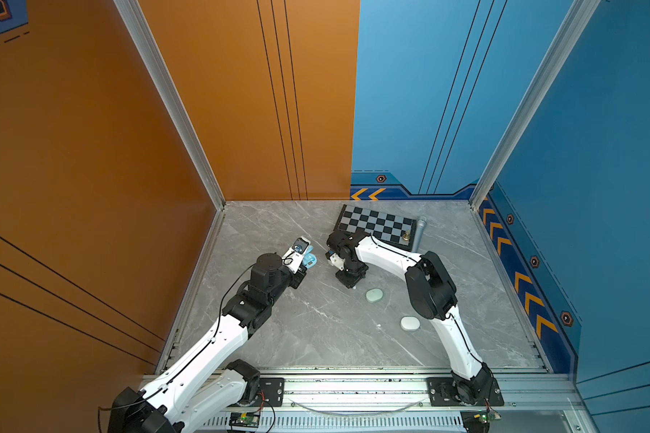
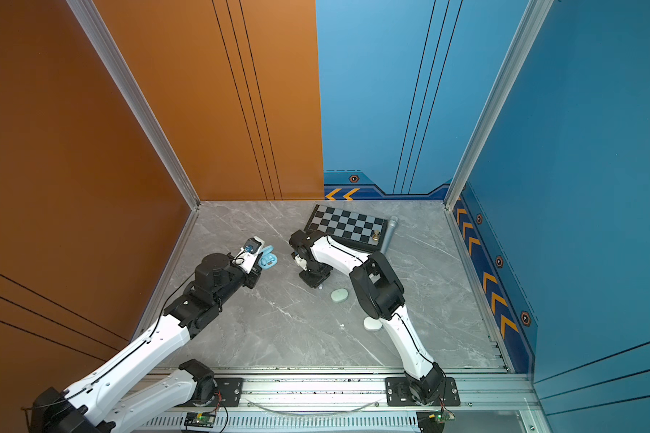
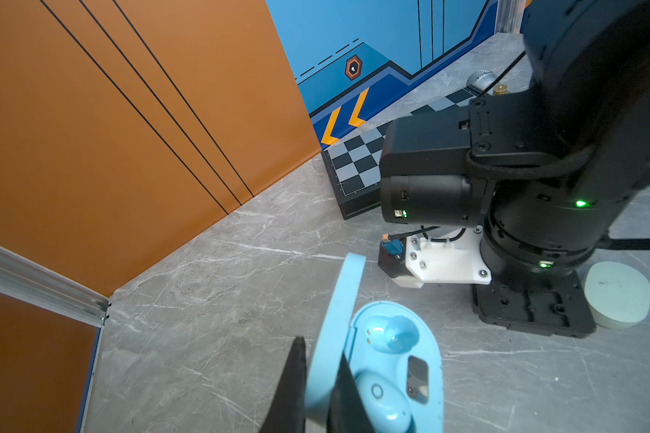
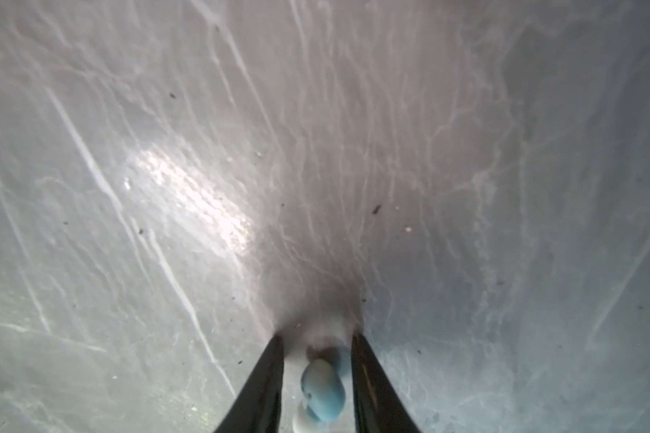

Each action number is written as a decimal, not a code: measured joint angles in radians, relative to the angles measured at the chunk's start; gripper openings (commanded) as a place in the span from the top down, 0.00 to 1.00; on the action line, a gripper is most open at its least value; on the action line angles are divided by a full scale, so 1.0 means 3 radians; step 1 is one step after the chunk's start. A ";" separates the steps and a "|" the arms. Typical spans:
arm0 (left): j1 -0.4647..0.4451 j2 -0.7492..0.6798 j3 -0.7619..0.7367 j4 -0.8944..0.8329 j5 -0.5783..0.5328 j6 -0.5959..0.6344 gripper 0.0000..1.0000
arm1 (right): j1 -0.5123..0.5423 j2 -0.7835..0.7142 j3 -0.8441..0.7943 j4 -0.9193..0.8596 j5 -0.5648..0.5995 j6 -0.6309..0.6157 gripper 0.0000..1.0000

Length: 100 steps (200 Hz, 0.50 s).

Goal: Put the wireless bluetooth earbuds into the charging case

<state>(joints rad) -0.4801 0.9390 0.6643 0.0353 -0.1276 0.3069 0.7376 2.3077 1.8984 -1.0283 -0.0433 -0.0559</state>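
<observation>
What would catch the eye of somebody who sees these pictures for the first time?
First, the open light blue charging case, toward the left of the table, its lid clamped in the left gripper, with one seated earbud and one empty well. Next, the right gripper down at the table, fingers either side of a loose light blue earbud. A chessboard lies at the back.

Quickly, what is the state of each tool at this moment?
Left tool: closed on the lid of the open light blue charging case.
Right tool: open, straddling a light blue earbud, not gripping it.
</observation>
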 measured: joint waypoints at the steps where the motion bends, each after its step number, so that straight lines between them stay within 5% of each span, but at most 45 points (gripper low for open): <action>1: 0.0000 0.0000 0.0000 0.0000 0.0000 0.0000 1.00 | 0.0000 0.0000 0.0000 0.0000 -0.0001 0.0001 0.64; 100: -0.0029 0.0018 0.0015 0.0019 -0.0010 0.0001 1.00 | -0.0036 -0.0137 -0.0219 0.0027 -0.0056 0.0027 0.60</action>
<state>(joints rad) -0.4889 0.9443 0.6689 0.0410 -0.1307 0.3073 0.7269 2.2665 1.8328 -1.0203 -0.0601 -0.0479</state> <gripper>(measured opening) 0.098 0.396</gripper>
